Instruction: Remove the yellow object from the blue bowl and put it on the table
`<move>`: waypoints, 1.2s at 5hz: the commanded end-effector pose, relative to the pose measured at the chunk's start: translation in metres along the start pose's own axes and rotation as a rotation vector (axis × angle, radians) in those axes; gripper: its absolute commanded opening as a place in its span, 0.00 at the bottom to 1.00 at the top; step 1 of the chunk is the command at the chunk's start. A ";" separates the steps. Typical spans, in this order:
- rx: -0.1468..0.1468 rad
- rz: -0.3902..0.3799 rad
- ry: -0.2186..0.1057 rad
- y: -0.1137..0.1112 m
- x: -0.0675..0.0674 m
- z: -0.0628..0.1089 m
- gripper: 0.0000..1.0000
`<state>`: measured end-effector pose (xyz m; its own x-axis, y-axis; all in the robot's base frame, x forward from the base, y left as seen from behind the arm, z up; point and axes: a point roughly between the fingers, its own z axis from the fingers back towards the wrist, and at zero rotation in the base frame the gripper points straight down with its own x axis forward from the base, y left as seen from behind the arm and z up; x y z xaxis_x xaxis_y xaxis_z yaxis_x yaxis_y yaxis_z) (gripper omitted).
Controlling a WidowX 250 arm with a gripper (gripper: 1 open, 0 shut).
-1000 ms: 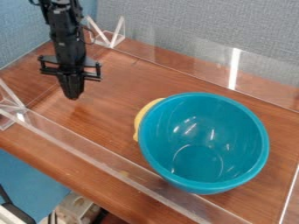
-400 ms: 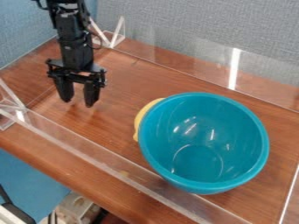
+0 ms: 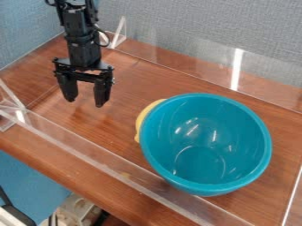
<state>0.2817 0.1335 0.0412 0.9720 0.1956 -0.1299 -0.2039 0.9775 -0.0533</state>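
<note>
Looking in from my station, I saw a blue surface [image 3: 33, 181] at the near left, with some pale and dark parts [image 3: 77, 210] beside it that I could not make out. Just past them, the near acrylic wall [image 3: 118, 169] ran slantwise along the edge of the reddish-brown table [image 3: 124, 119]. Beyond that wall, on the right, sat the blue bowl [image 3: 207, 150], its wide mouth turned up toward my camera. I saw nothing but smooth, shiny inner wall and a few glints in it. The yellow object [image 3: 145, 116] was at the bowl's left side, outside the rim. Only a curved edge of it showed, the rest hidden behind the bowl, and I could not tell whether the two touched. Well apart from both, over the left part of the table, my gripper [image 3: 85, 95] pointed down with its dark fingers spread wide and nothing between them. I could not tell how high the tips hung above the wood. Farther back, a white frame [image 3: 115, 35] stood near the arm, and the far acrylic wall [image 3: 195, 62] carried a bright streak. A grey textured wall [image 3: 224, 25] closed off my view.
</note>
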 end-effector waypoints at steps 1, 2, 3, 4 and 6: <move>-0.004 0.023 -0.072 -0.008 -0.003 0.025 1.00; -0.018 0.053 -0.078 -0.010 -0.001 0.032 1.00; -0.030 0.081 -0.082 -0.011 0.003 0.034 1.00; -0.035 0.106 -0.080 -0.011 0.008 0.032 1.00; -0.036 0.087 -0.067 -0.012 -0.005 0.025 1.00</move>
<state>0.2774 0.1215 0.0456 0.9476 0.2867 -0.1408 -0.3009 0.9492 -0.0920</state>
